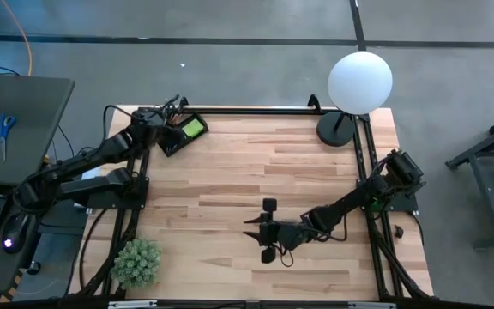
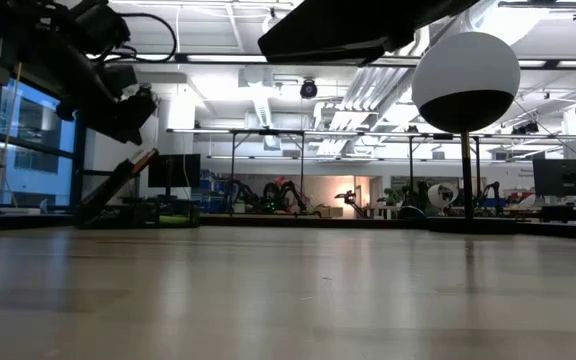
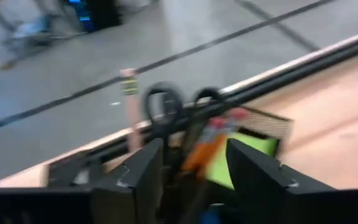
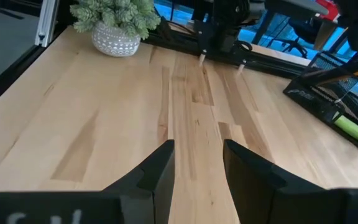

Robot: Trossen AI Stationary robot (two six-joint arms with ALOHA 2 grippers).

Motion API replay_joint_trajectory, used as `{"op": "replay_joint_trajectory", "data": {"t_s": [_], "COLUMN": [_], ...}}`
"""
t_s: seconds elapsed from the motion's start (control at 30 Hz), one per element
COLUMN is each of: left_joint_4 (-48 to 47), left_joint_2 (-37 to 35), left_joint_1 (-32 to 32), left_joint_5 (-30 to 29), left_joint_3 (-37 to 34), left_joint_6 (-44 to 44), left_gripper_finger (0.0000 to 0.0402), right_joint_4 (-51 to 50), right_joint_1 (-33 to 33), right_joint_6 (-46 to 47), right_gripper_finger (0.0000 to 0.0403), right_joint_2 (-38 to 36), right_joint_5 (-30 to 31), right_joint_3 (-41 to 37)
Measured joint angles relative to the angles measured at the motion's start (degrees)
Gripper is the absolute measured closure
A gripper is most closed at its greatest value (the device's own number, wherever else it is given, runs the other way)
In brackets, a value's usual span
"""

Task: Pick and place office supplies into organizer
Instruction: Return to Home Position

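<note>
Organizer: table's 11 o'clock corner, close to the edge; scissors, orange pencil and green pad inside.
Left gripper: spread, empty, hovering just above organizer.
Right gripper: spread, empty, over bare wood toward 6 o'clock, well apart from organizer.
Plant: 7 o'clock corner.
Risk, snag: likely on a low retreat of Left gripper; scissors loops or a pencil end caught and dragged out.
Risk, tip: organizer, once nudged, liable to slide off the near edge.
Safeguard: straight lift before any swing away.
</note>
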Motion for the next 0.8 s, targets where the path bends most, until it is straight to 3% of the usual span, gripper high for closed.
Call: {"op": "replay_joint_trajectory", "data": {"t_s": [0.2, 0.3, 0.37, 0.5, 0.63, 0.8], "left_joint_4": [6.28, 11.93, 15.24, 19.40, 20.51, 6.16], "left_joint_2": [-1.63, -1.77, -1.59, -1.49, -1.49, -2.04], "left_joint_1": [-1.45, -6.04, -10.94, -22.32, -31.51, -33.67], "left_joint_5": [16.57, 23.57, 24.78, 21.46, 15.48, -1.09], "left_joint_3": [0.00, 0.00, 0.00, 0.00, 0.27, 6.61], "left_joint_6": [-2.23, -4.59, -5.86, -6.88, -4.94, -1.25], "left_gripper_finger": [0.0215, 0.0224, 0.0237, 0.0272, 0.0309, 0.0342], "right_joint_4": [0.77, 2.43, 4.21, 7.72, 8.82, 8.41], "right_joint_1": [-1.10, -1.22, -1.14, -0.96, -0.95, -0.70], "right_joint_6": [-1.07, -1.18, -1.20, -1.46, -1.50, -1.22], "right_gripper_finger": [0.0275, 0.0275, 0.0275, 0.0275, 0.0275, 0.0275], "right_joint_2": [0.00, 0.00, -0.08, -1.87, -4.04, -4.61], "right_joint_5": [1.80, 6.08, 9.64, 15.02, 14.30, 13.10], "right_joint_3": [0.00, 0.00, 0.00, 0.00, 0.09, 0.09]}}
